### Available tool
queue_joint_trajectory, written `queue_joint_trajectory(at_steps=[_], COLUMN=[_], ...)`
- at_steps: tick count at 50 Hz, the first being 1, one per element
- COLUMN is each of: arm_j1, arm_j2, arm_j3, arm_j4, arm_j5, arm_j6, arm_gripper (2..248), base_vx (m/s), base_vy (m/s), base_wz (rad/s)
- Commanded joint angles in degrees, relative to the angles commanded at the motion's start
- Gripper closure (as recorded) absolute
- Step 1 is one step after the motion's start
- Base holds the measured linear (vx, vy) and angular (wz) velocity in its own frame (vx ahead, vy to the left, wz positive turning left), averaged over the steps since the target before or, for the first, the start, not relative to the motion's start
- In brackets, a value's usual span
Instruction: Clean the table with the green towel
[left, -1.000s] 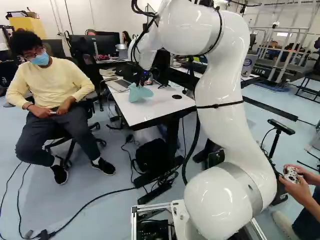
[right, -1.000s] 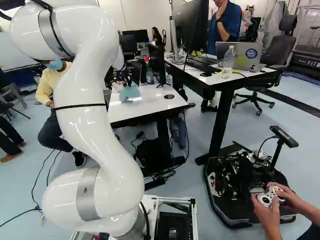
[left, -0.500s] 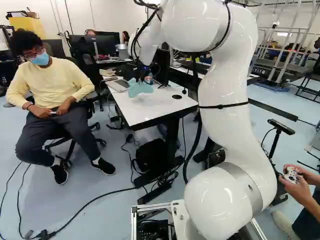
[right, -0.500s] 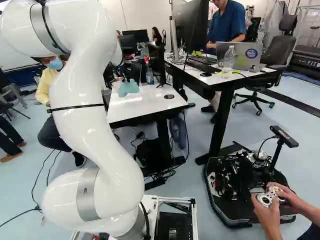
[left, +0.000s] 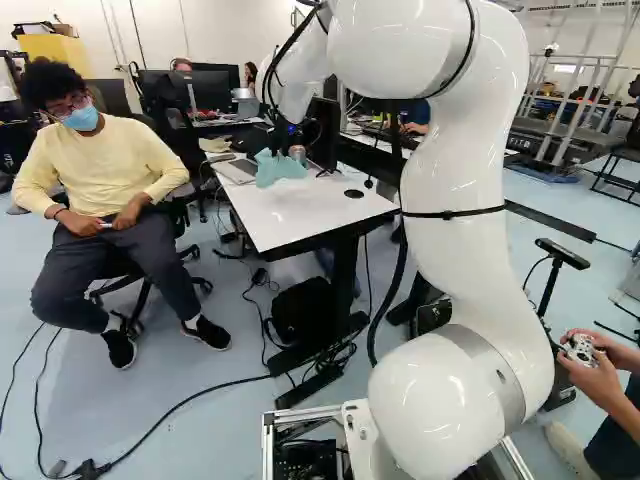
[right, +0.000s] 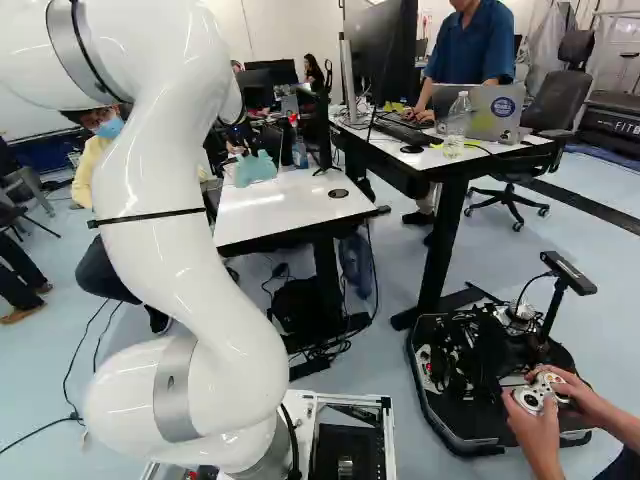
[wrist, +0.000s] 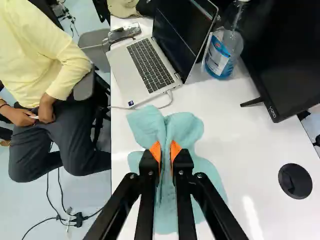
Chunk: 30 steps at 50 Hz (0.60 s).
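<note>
One towel (wrist: 186, 129), one end effector (left: 280, 150), seemingly higher up

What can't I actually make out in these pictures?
- The tabletop under the green towel: covered by the cloth in the wrist view, so any dirt there is hidden, and whether the cloth presses on the table is unclear.
- The towel's folds between the fingers of the gripper: hidden by those fingers in the wrist view.
- The rest of the monitor: cut off by the wrist view's edge.
- The arm's upper bend: cut off atop both base views.
</note>
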Motion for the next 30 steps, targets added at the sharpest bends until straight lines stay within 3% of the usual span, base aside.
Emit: queue_joint_trajectory(at_steps=[30], arm_j1=[0.0], arm_j2=[-1.04], arm_j3=[0.09], arm_j4=[0.0], arm_j5=[0.0], arm_j6=[0.0], arm_gripper=[206], base_vx=[0.0], base_vy=[0.0], base_wz=[0.0])
